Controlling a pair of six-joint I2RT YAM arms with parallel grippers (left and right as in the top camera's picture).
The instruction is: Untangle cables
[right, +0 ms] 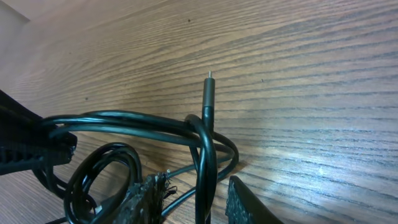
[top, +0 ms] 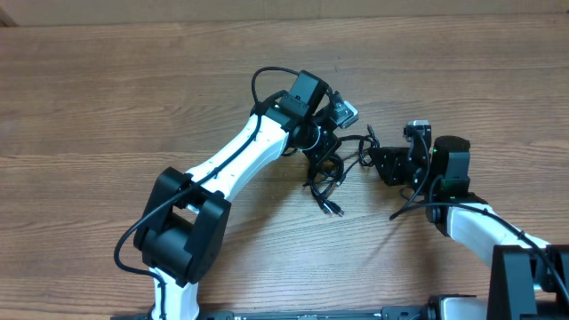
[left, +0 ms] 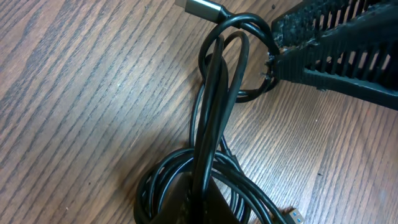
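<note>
Left gripper (left: pixel 191 205) clamps the cables (left: pixel 214 118); right gripper (right: pixel 196 190), part-open, straddles one loop: close it fully, then draw the loop clear slowly.

cables (right: pixel 124 121) looped on table (right: pixel 311 74) | silver-tipped plug (right: pixel 209 96) behind | right claw (right: pixel 195 186) astride one strand

Cables (top: pixel 329 173) on table (top: pixel 133 89), near centre

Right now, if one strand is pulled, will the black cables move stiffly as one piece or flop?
Probably floppy: the cables lie in loose curved loops, so they should bend and trail rather than slide together. Likely light, being thin. The crossed strands may snag, so the silver-tipped plug could drag along.
</note>
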